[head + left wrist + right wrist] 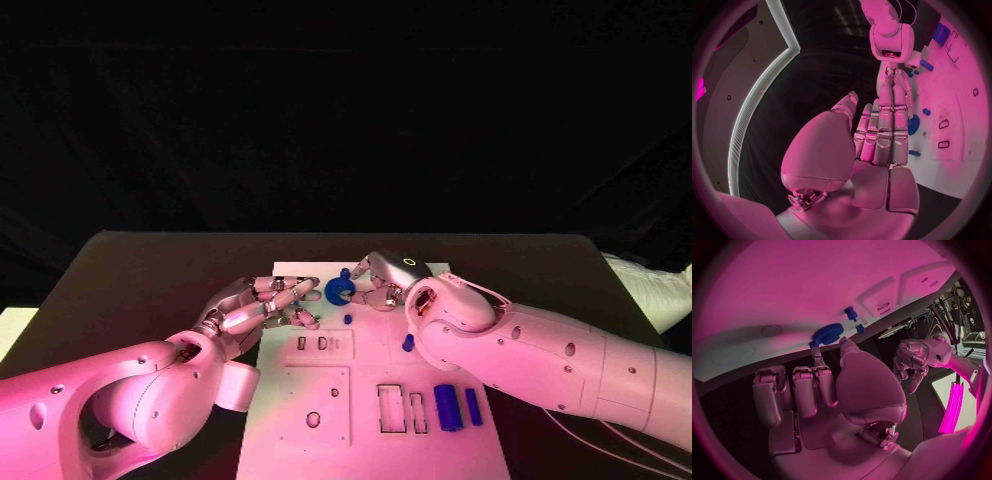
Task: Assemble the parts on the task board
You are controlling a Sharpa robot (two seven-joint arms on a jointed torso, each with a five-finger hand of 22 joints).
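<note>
The round blue toothed gear [340,290] sits near the far edge of the white task board [325,420], with the fingertips of the right hand [384,280] at it. The left hand [267,305], just beside it, holds nothing, its fingers apart. The right wrist view shows the gear's teeth, and a small blue peg [851,314] standing beyond it.

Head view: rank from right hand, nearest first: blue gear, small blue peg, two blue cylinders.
1. blue gear: at the right hand, fingers on it.
2. small blue peg: on the task board, just nearer the robot.
3. two blue cylinders: near edge, by the right forearm.
</note>
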